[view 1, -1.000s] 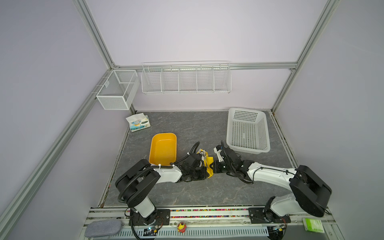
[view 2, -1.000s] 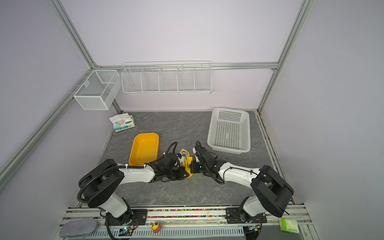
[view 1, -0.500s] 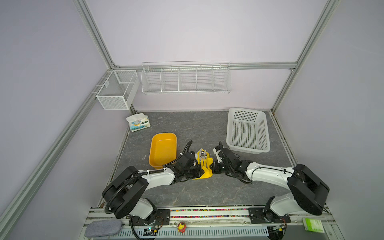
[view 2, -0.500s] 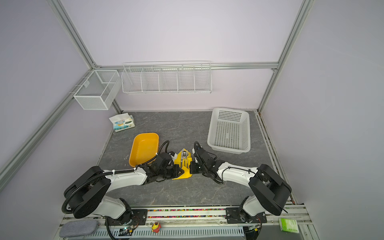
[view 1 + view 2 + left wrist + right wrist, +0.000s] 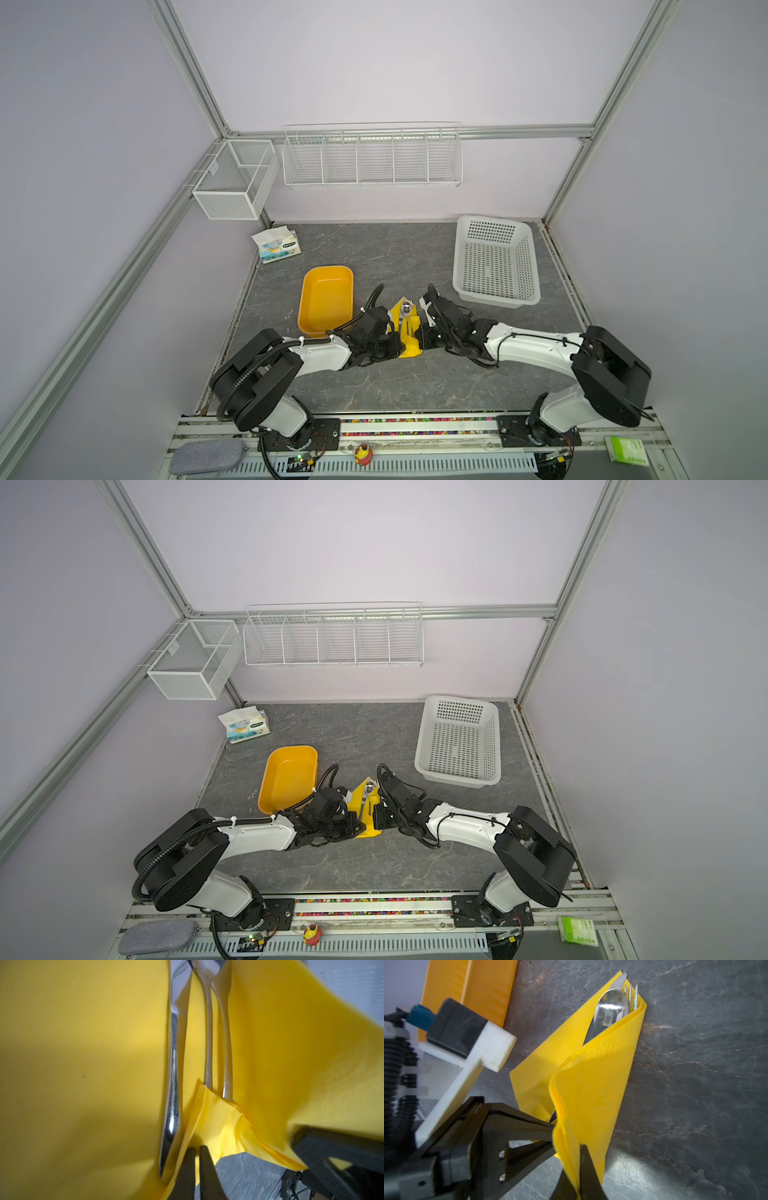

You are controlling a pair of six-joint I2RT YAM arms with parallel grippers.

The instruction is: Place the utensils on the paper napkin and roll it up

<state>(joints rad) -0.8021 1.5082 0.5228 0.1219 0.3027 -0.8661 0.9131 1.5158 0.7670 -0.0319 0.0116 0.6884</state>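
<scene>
Progress on the wrap: nearest, left hand [image 5: 196, 1151] and right hand [image 5: 576, 1167] each clench an edge of the napkin [image 5: 591, 1084], which is folded up from the right side and the near end. Utensils [image 5: 610, 1007] lie inside it on the desk [image 5: 695, 1084], heads showing at the far tip. Placing looks done; a tight roll remains.

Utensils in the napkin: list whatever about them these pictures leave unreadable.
Right wrist view: the fold of the paper napkin covers the handles of the utensils; only their heads show.
Left wrist view: the top edge cuts off their heads, and the near paper is blurred.
Both top views: the pieces are too small to tell apart.
</scene>
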